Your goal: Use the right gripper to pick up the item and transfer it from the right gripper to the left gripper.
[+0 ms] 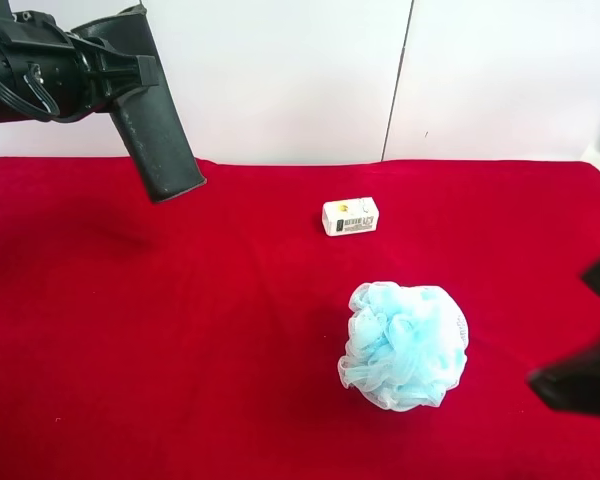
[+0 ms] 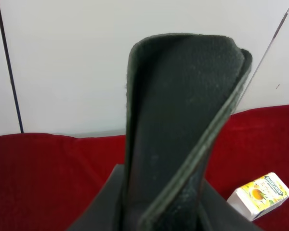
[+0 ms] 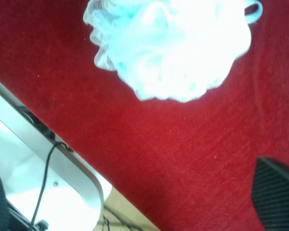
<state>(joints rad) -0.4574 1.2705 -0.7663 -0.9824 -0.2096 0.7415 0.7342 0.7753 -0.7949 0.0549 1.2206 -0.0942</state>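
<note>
The item [image 1: 160,140], a flat dark green-black folded case, hangs tilted high above the red cloth at the back left, its lower end pointing down. My left gripper [image 1: 120,75] is shut on its upper end. In the left wrist view the item [image 2: 183,120] fills the middle, clamped between the black fingers [image 2: 106,207]. My right gripper [image 1: 592,325] is high above the table at the right edge, open and empty, just right of the bath puff. In the right wrist view both black fingertips show, wide apart.
A fluffy light-blue bath puff [image 1: 405,345] lies on the red cloth [image 1: 180,350], also in the right wrist view [image 3: 168,43]. A small white printed box [image 1: 350,216] lies further back, also in the left wrist view [image 2: 260,195]. White wall panels stand behind. The table's front edge [image 3: 82,168] shows.
</note>
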